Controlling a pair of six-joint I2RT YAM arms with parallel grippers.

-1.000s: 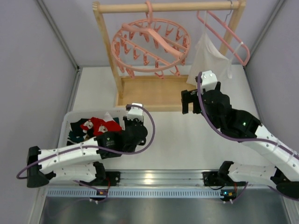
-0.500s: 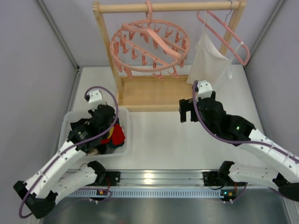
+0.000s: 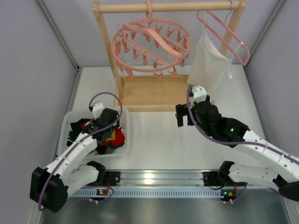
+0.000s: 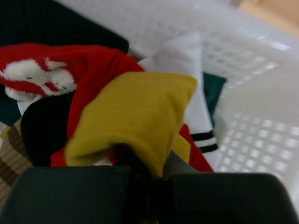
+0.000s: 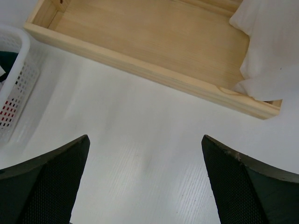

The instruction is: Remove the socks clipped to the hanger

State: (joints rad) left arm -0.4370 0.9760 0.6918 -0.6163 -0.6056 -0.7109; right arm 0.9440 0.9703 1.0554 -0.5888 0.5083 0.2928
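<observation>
We see the left claw (image 4: pixel 149 169) has swung over the basket (image 4: pixel 261 135), pinching the yellow sock (image 4: pixel 135 112); right claw (image 5: pixel 145 144) spread; hanger (image 3: pixel 150 46) bare: release next

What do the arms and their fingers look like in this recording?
The left arm and right arm have white links and black joints, each with a purple cable looped along it. The fingers are black, broad and finely mesh-textured.
</observation>
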